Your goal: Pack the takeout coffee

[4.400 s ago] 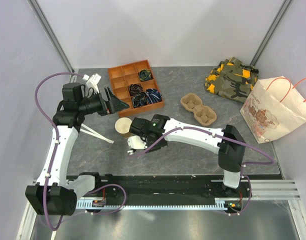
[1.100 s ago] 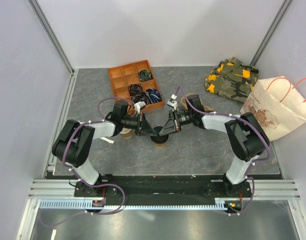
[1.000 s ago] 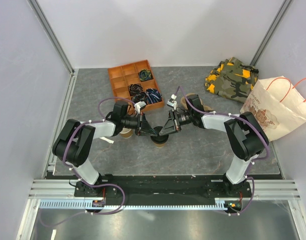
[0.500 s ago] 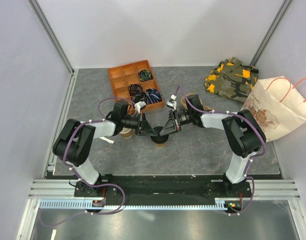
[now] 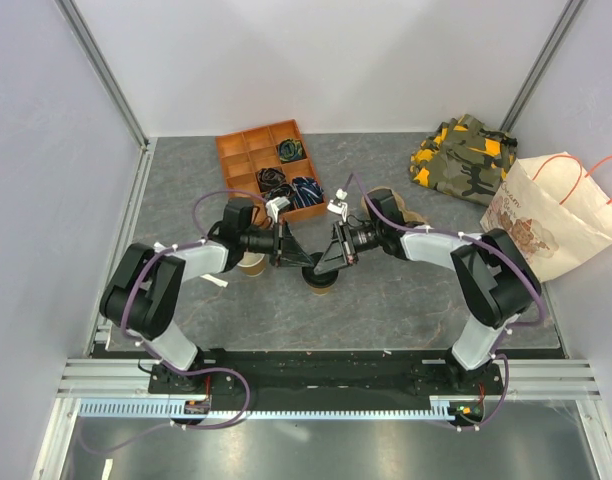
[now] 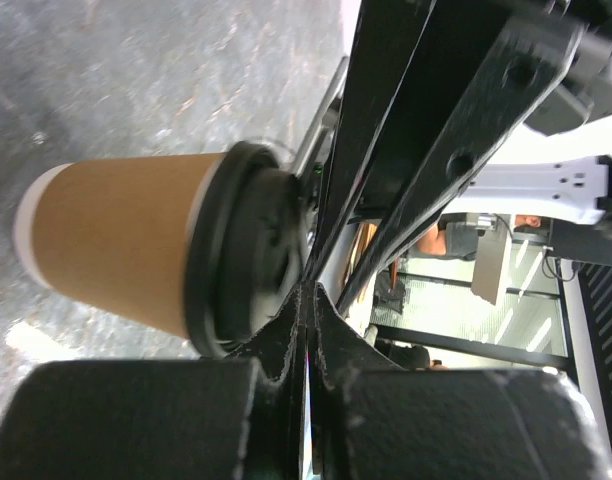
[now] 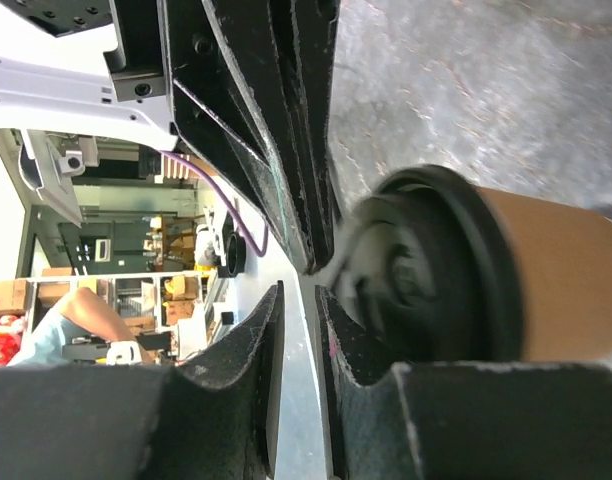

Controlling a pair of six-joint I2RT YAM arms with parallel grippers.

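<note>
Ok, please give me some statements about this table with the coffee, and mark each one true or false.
1. The takeout coffee stands upright on the table with its black lid on. True.
2. It already sits in the pulp carrier. False: it stands on the table, apart from the carrier.
3. A lidless tan cup stands left of it. True.
4. Every compartment of the orange tray is empty. False: several hold dark items.
5. The left jaws are wide open. False: they are shut, beside the lid.
</note>
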